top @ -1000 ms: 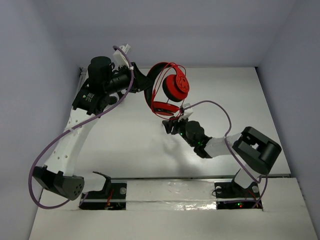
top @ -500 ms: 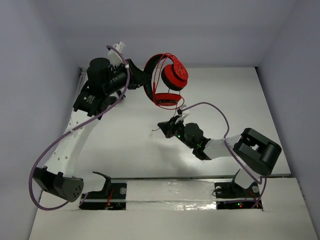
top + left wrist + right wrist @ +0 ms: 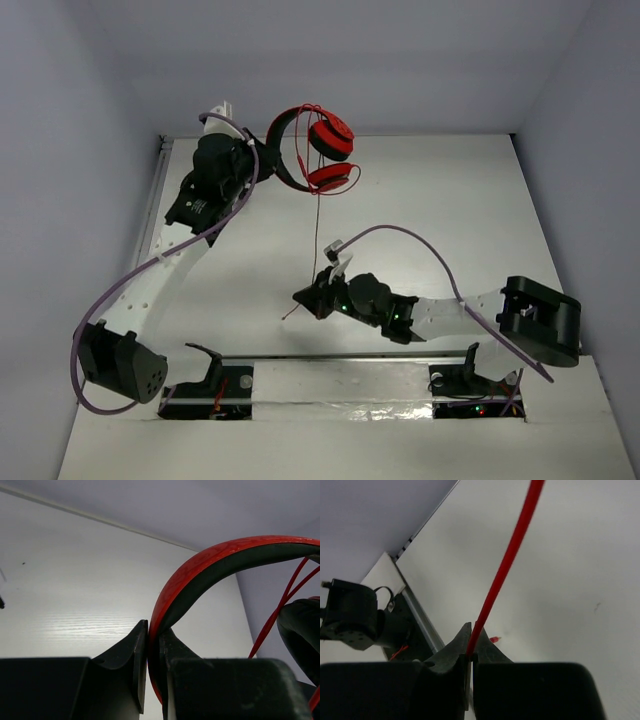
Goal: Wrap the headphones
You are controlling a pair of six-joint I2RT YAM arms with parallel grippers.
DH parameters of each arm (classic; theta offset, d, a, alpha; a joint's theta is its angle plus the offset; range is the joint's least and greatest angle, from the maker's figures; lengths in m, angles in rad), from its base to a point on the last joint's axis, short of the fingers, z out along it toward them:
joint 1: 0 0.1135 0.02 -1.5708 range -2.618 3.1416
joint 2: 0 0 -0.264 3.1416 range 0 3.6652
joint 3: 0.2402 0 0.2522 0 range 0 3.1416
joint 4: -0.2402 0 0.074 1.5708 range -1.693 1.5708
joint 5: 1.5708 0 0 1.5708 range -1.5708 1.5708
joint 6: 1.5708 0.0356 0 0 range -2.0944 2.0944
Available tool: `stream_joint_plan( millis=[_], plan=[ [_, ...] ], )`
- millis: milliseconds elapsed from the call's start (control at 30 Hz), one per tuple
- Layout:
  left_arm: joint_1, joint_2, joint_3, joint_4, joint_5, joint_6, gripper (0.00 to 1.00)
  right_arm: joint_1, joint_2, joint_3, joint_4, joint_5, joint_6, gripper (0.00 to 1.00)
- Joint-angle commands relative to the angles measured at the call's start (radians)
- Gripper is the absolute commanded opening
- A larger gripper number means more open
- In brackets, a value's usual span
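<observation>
The red headphones hang in the air at the back of the table, ear cups close together. My left gripper is shut on their red-and-black headband. The thin red cable runs taut from the cups down to my right gripper, which is shut on it near its end. The cable rises from between the closed fingers in the right wrist view. The plug tip sticks out past the gripper, just above the table.
The white table is walled by grey panels at the back and sides. The arm bases sit behind a metal rail at the near edge. Purple arm cables loop over both arms.
My left gripper carried the headphones left and back. My right gripper moved toward the near edge and left, sliding along the cable, which is now pulled out long and straight.
</observation>
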Motion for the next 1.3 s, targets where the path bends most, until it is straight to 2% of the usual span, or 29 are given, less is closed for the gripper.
stream_joint_plan(
  millis=[0, 100, 233, 433, 533, 700, 867, 1167, 1267],
  plan=[
    [0.006, -0.023, -0.038, 0.158, -0.136, -0.036, 0.00, 0.052, -0.031, 0.070, -0.119, -0.036, 0.022, 0.00],
    [0.006, -0.021, -0.086, 0.172, -0.216, -0.015, 0.00, 0.096, -0.063, 0.085, -0.141, -0.104, 0.024, 0.00],
    [-0.023, -0.017, -0.126, 0.178, -0.308, 0.002, 0.00, 0.125, -0.112, 0.130, -0.193, -0.119, 0.031, 0.00],
    [-0.164, -0.009, -0.216, 0.189, -0.480, 0.030, 0.00, 0.125, -0.226, 0.171, -0.296, -0.101, 0.027, 0.00],
    [-0.221, 0.003, -0.276, 0.208, -0.509, 0.028, 0.00, 0.125, -0.287, 0.196, -0.335, -0.067, 0.019, 0.00],
    [-0.298, 0.029, -0.355, 0.231, -0.502, 0.027, 0.00, 0.125, -0.321, 0.260, -0.400, 0.020, -0.006, 0.00],
    [-0.351, 0.013, -0.434, 0.255, -0.450, 0.019, 0.00, 0.125, -0.344, 0.274, -0.409, 0.199, -0.010, 0.00],
    [-0.394, -0.024, -0.537, 0.295, -0.333, -0.005, 0.00, 0.125, -0.405, 0.170, -0.201, 0.439, 0.045, 0.00],
    [-0.405, -0.027, -0.571, 0.319, -0.295, -0.022, 0.00, 0.125, -0.413, 0.153, -0.179, 0.534, 0.062, 0.00]
  ],
)
